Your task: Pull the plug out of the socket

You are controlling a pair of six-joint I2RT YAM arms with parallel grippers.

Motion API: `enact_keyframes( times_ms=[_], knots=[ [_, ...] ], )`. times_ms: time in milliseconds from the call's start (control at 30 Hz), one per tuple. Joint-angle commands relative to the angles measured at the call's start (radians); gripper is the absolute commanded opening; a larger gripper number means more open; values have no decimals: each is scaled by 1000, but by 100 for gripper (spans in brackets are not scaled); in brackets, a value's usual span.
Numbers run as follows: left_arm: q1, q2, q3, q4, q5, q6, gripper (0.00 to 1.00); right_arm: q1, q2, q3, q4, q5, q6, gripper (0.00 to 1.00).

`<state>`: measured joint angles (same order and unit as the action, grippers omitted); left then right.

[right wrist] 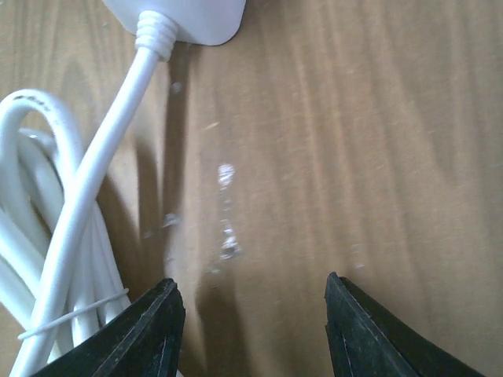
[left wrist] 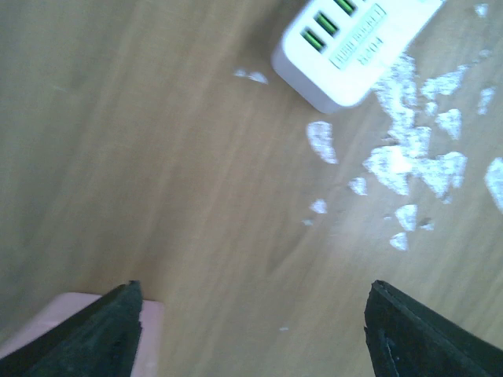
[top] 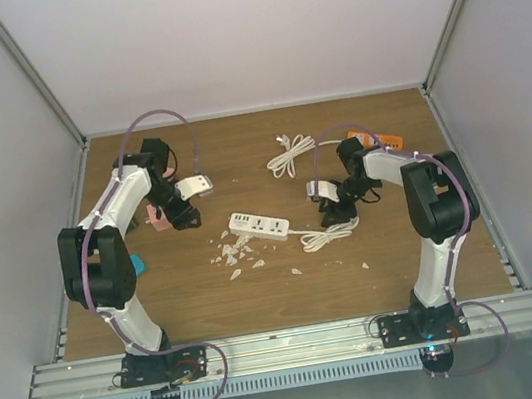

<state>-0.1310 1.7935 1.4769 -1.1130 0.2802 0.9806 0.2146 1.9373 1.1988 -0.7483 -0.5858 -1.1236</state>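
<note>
Top external view showed a wooden table inside a white-walled enclosure, with two arms reaching in from the near edge. The white power strip, which carries the sockets, lay flat near the middle of the table, between the two arms. No plug could be made out seated in it from above. A white cable lay coiled well apart behind it, running to an orange object.

The left gripper hung low over bare wood on the strip's left, its fingers spread wide with nothing between them. Its wrist camera looked toward the near end of the strip, where green-lit ports showed. It seemed placed to steady that end.

The right gripper sat low at the strip's other end, its fingers apart at a narrower gap and holding nothing, only wood between them. The strip's cord ran just beside its left finger into a tied bundle.

White flakes were scattered on the wood beside the strip. A pink block lay just behind the left gripper's left finger and could catch it on a sideways move. The bundled cord crowded the right gripper in the same way. The orange object lay behind the right arm, and a blue object near the left arm.
</note>
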Motion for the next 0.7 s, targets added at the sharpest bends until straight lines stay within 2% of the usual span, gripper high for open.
enact_keyframes(
  times_ms=[0,233,367,567,667],
  knots=[
    [-29,-72,-110,22,75,9,71,16,-54,-69,-79,1,13,51],
    [-121,-114,-270,86,171,-72,61,47,-169,-152,-126,-80,92,53],
    [-187,-106,-337,173,204,-146,57,13,-256,-182,-130,-76,127,55],
    [-272,-27,-331,293,241,-254,53,-71,-358,-229,-127,-12,99,54],
    [-300,25,-304,335,250,-300,52,-102,-378,-250,-81,62,107,48]
  ],
)
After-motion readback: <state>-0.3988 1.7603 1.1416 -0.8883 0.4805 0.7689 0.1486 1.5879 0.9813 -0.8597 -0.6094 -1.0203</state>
